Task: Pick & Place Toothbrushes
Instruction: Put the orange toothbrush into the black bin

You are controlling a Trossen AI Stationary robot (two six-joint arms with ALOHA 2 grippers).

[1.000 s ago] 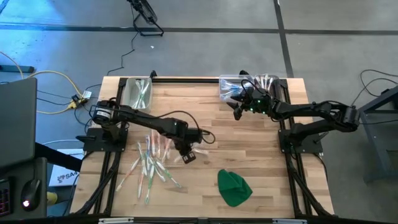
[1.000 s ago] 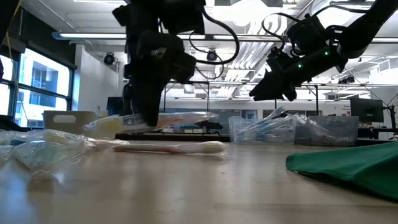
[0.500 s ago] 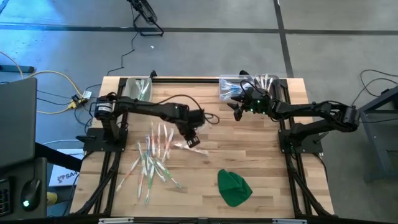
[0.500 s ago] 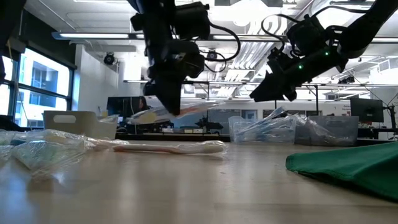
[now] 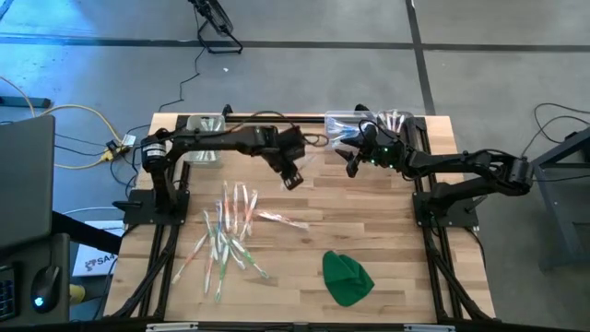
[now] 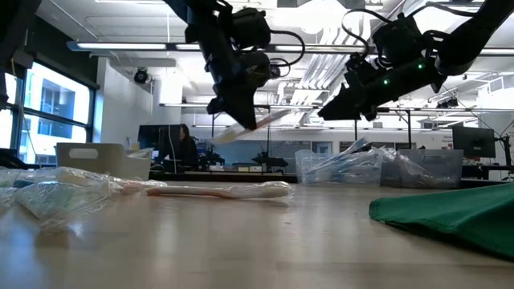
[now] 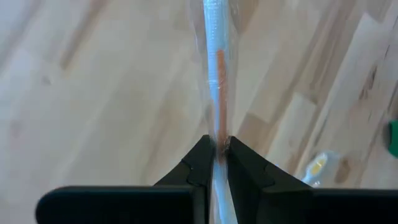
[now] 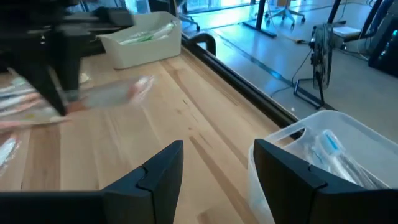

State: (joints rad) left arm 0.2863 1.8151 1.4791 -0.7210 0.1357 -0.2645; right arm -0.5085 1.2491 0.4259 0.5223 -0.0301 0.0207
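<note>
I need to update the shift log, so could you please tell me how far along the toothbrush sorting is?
Done: both bins, left and right, already hold some toothbrushes. In hand: the left gripper is shut on one toothbrush, lifted above the table. The right gripper hangs open near the right bin. Left: a pile on the table.

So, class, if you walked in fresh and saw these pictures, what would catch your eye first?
The left gripper, raised above the table's middle, is shut on one orange-accented toothbrush. Below it a loose heap of toothbrushes fans across the wooden table, with a green cloth at the front. The right gripper hangs open beside the far clear bin.
</note>
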